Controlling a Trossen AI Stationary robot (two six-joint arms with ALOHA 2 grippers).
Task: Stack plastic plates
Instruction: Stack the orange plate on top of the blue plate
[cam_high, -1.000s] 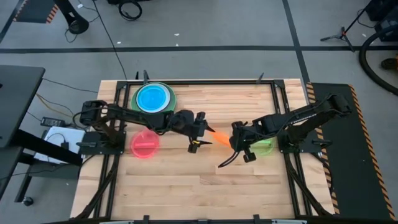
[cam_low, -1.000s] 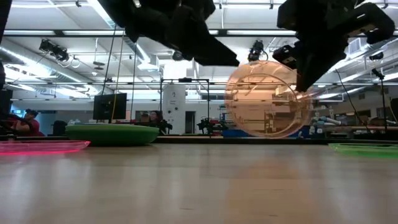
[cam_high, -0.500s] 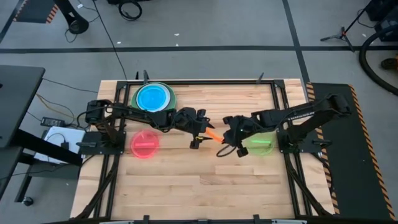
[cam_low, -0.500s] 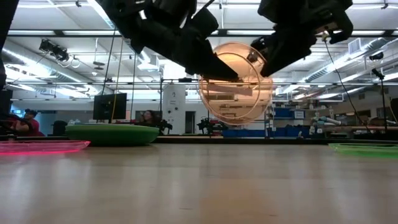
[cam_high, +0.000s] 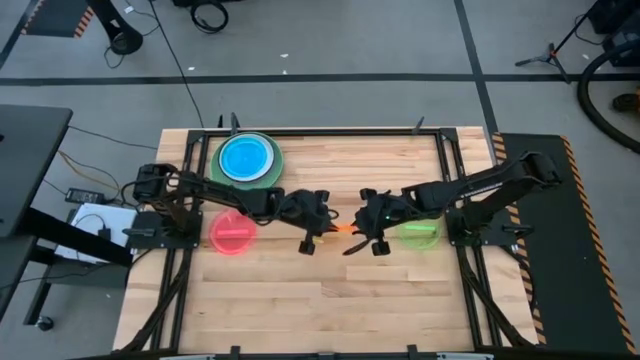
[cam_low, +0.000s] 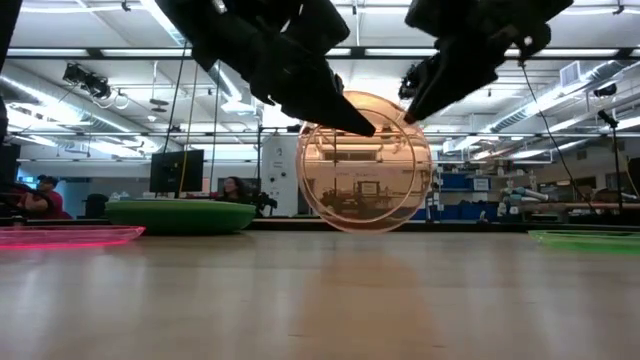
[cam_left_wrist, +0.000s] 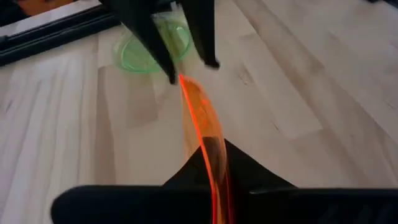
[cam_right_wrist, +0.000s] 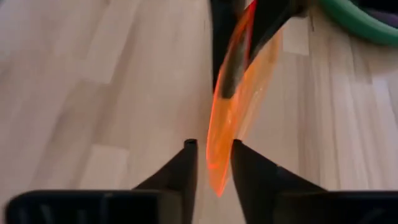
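Left claw, with right claw (cam_high: 366, 236) letting go, pinches orange plate (cam_high: 342, 229) mid-worktop. Blue plate (cam_high: 243, 157) stacked on green plate (cam_high: 273, 160); red plate (cam_high: 233, 232) left, lime plate (cam_high: 419, 233) right.

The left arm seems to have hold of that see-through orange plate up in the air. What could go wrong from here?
The orange plate hangs on edge above the table, pinched at its rim by the left gripper as the right gripper lets go. If one lets go before the other grips firmly, it may drop and roll. If the right one catches it, the thin plastic might bend or pop free.

The left claw (cam_high: 322, 233) has closed in on the orange plate (cam_low: 364, 162), now lower and held by that claw alone.
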